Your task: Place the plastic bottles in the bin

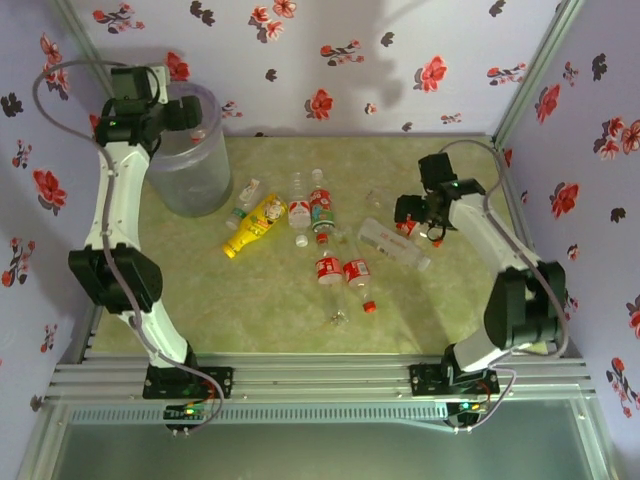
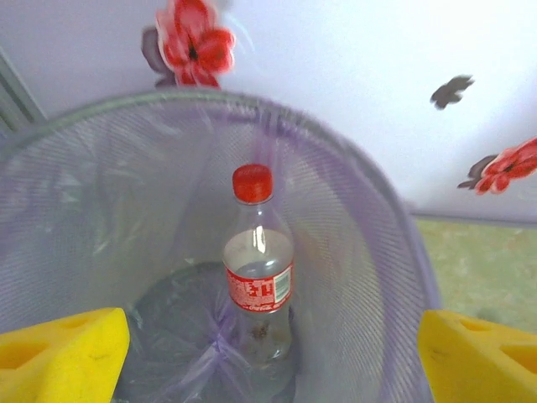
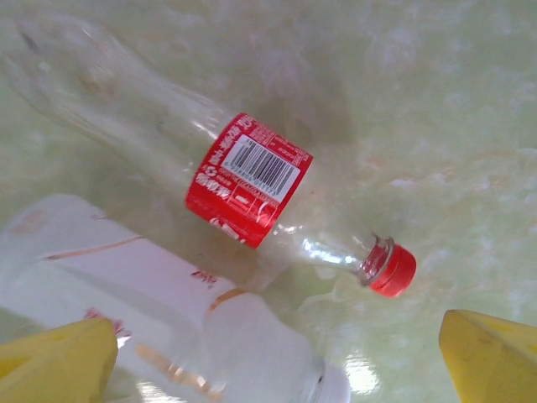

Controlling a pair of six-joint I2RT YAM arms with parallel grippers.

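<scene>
The left gripper (image 2: pixel 270 357) hangs over the mouth of the bin (image 2: pixel 352 168); its yellow fingers (image 2: pixel 63 353) stand wide apart with nothing clamped between them; below, inside the bin, a clear bottle (image 2: pixel 258 277) with a red-and-white label and a red cap (image 2: pixel 252 182) stands roughly upright on the dark bottom; in the top view the bin sits at the far left corner of the green table (image 1: pixel 280 310), with the left arm bent over it

The right gripper (image 3: pixel 273 361) is likewise spread wide, its yellow pads (image 3: pixel 491 357) far apart and gripping nothing; it hovers low over two bottles lying on their sides: a red-labelled bottle (image 3: pixel 247 180), clear, with its red cap pointing to the lower right of the wrist view, and a white-labelled bottle (image 3: pixel 168 311) nearer the pads; whether these two touch, I cannot tell

Farther out, in the top view, the yellow bottle (image 1: pixel 255 225) lies on the table near the bin, to its right; just beyond it are more small bottles, among them a tall labelled one (image 1: pixel 320 205); nearer the arms' bases a red-labelled bottle (image 1: pixel 328 268) lies just beside another like it (image 1: pixel 357 272)
</scene>
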